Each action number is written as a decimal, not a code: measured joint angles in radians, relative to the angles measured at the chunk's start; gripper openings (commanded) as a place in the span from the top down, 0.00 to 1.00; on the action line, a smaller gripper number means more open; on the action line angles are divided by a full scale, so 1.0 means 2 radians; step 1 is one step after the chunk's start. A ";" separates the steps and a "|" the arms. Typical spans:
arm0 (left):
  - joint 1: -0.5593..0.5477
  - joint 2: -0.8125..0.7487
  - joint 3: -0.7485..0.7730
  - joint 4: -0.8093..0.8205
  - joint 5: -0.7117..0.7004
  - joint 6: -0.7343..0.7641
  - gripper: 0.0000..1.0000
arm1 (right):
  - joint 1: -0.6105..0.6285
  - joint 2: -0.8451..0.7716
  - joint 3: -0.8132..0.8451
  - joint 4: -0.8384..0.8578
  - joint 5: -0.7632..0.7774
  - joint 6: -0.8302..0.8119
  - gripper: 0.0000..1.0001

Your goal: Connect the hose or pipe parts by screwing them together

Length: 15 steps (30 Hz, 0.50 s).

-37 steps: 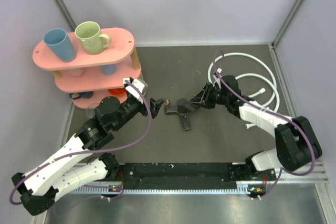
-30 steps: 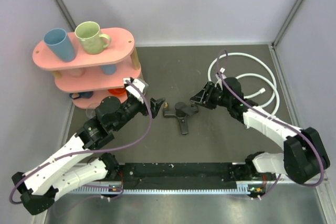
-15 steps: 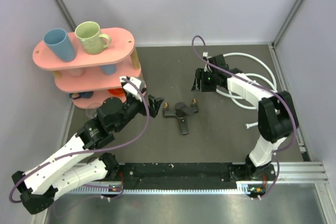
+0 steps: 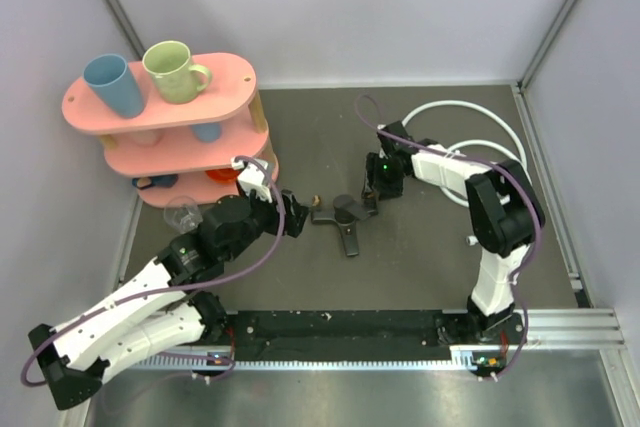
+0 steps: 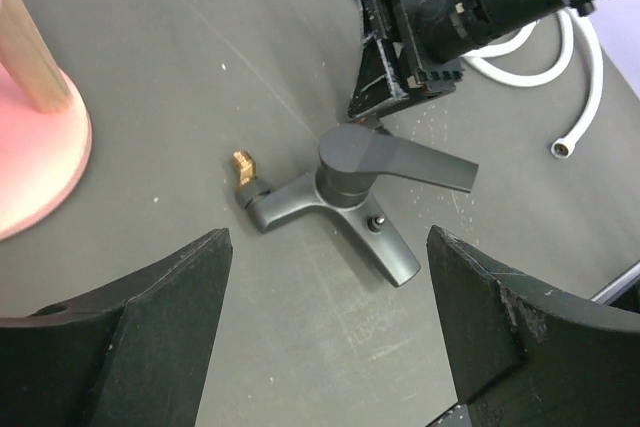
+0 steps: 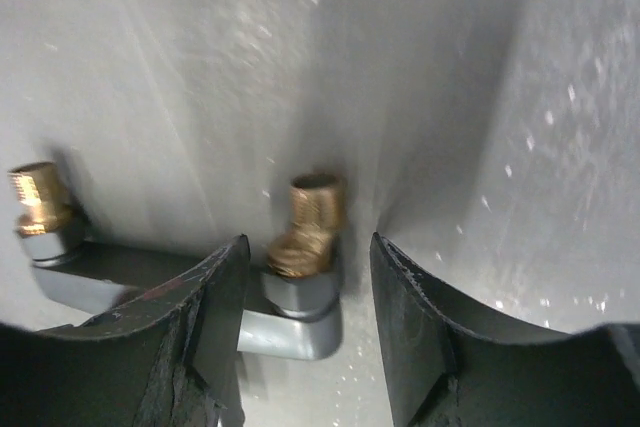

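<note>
While our left gripper point(image 4: 292, 215) hangs wide open with nothing in it, well above the table and short of the black tap fitting point(image 5: 350, 172), we see that fitting lying flat in the middle of the dark table point(image 4: 300, 127). Our right gripper point(image 4: 374, 191) is down at its far side. Its jaws are apart, with one brass end point(image 6: 312, 209) between them, not squeezed. The white hose point(image 4: 462, 103) lies in loops at the back right.
</note>
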 measured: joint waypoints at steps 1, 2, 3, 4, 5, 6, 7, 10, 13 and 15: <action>0.000 0.008 -0.002 0.000 0.000 -0.008 0.19 | 0.001 -0.004 -0.014 0.006 0.005 0.013 0.52; 0.000 0.014 -0.004 0.000 0.000 -0.016 0.21 | 0.003 -0.009 -0.025 0.006 0.010 0.020 0.52; 0.000 0.019 -0.006 0.001 0.001 -0.022 0.22 | 0.003 -0.015 -0.039 0.011 0.013 0.034 0.52; 0.000 0.026 -0.009 0.002 0.004 -0.030 0.25 | 0.003 -0.027 -0.057 0.017 0.017 0.049 0.51; 0.000 0.030 -0.012 0.003 0.006 -0.037 0.25 | 0.004 -0.045 -0.080 0.024 0.022 0.065 0.51; 0.000 0.035 -0.015 0.005 0.010 -0.046 0.26 | 0.004 -0.065 -0.103 0.027 0.027 0.084 0.51; 0.000 0.040 -0.018 0.008 0.015 -0.055 0.27 | 0.005 -0.087 -0.132 0.034 0.028 0.105 0.51; 0.000 0.052 -0.026 0.027 0.035 -0.080 0.27 | 0.017 -0.161 -0.227 0.077 0.028 0.173 0.48; 0.000 0.064 -0.038 0.061 0.062 -0.099 0.28 | 0.060 -0.225 -0.286 0.087 0.032 0.239 0.45; 0.000 0.072 -0.045 0.080 0.081 -0.109 0.30 | 0.097 -0.251 -0.298 0.093 0.032 0.274 0.44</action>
